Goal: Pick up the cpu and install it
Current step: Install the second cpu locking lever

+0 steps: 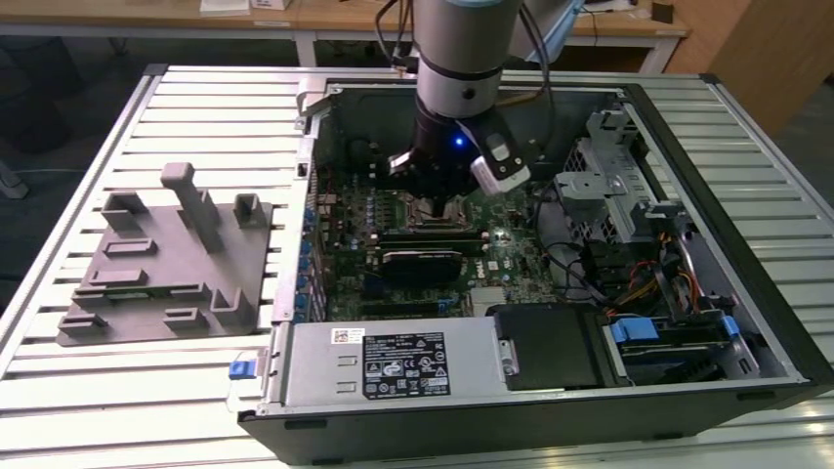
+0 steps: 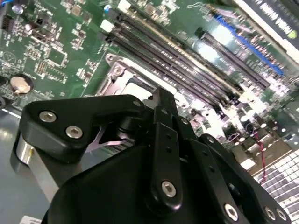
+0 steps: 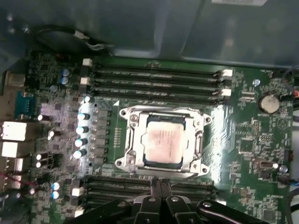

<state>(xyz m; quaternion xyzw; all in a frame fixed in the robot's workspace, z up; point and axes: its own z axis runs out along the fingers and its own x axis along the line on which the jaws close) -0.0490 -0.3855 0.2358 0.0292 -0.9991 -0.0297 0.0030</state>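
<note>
The cpu point(image 3: 162, 141) already sits flat in the socket point(image 3: 161, 142), square inside the metal frame, so the placing step looks done. The gripper point(image 3: 159, 186) hangs just clear of the socket's edge, beside the chip rather than over it, fingers point(image 3: 155, 191) pressed together and holding nothing. In the exterior view the arm point(image 1: 456, 59) stands upright over the board point(image 1: 391, 264) in the open case point(image 1: 769, 322).

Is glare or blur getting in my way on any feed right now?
First wrist view: the silvery-grey square cpu in its metal-framed socket reads clearly, with mild sheen. Second wrist view: the black claw blocks much of the green motherboard; bright glare washes the slots. Exterior view: evenly lit.
</note>
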